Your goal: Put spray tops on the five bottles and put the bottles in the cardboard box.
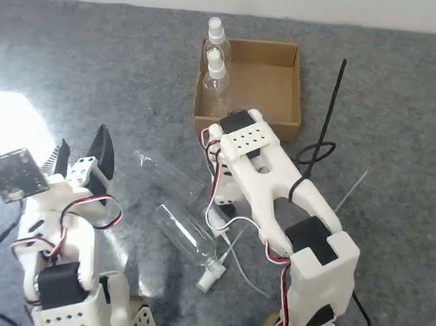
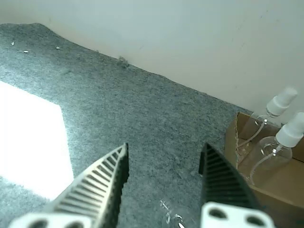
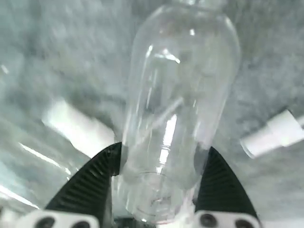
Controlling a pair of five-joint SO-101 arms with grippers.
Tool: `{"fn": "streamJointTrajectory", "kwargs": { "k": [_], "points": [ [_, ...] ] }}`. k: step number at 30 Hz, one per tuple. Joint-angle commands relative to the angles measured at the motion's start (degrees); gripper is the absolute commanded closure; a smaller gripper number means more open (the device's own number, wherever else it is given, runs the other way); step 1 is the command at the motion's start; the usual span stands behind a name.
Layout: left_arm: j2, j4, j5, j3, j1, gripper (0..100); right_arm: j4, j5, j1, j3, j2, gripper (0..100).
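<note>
Two capped clear bottles (image 1: 215, 78) (image 2: 273, 152) stand in the left side of the cardboard box (image 1: 285, 78) (image 2: 232, 137). My right gripper (image 1: 226, 207) (image 3: 159, 164) is tucked under its arm in front of the box, shut on the base of a clear bottle (image 3: 178, 95) that has no top. A loose white spray top (image 3: 275, 137) lies beside that bottle. Another bare bottle (image 1: 186, 232) lies on the felt with a spray top (image 1: 209, 274) at its mouth, and a third bottle (image 1: 164, 170) lies farther left. My left gripper (image 1: 81, 156) (image 2: 165, 149) hangs open above the mat, holding nothing.
My right arm's black cable, with a loop in it, sticks up right of the box. A thin white dip tube (image 1: 350, 190) lies on the grey felt at the right. A bright sunlit patch (image 1: 6, 124) covers the mat's left side. A white wall (image 2: 190, 42) borders the far edge.
</note>
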Motion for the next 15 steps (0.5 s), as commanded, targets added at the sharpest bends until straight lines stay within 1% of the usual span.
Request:
{"fn": "streamJointTrajectory", "kwargs": {
  "k": [1, 4, 9, 15],
  "points": [
    [-0.44, -0.70, 0.35, -1.10, -0.18, 78, 5.05, 6.77, 3.74, -1.41, -4.70, 89.9],
    [-0.44, -0.70, 0.35, -1.10, -0.18, 78, 7.16, 12.13, 7.78, -1.41, -4.79, 90.0],
    [-0.44, -0.70, 0.35, -1.10, -0.18, 78, 7.69, 20.75, 13.05, 1.23, -7.16, 90.1],
    [-0.44, -0.70, 0.35, -1.10, -0.18, 78, 7.60, 28.57, 15.69, 10.46, -15.34, 89.7]
  ]
}}
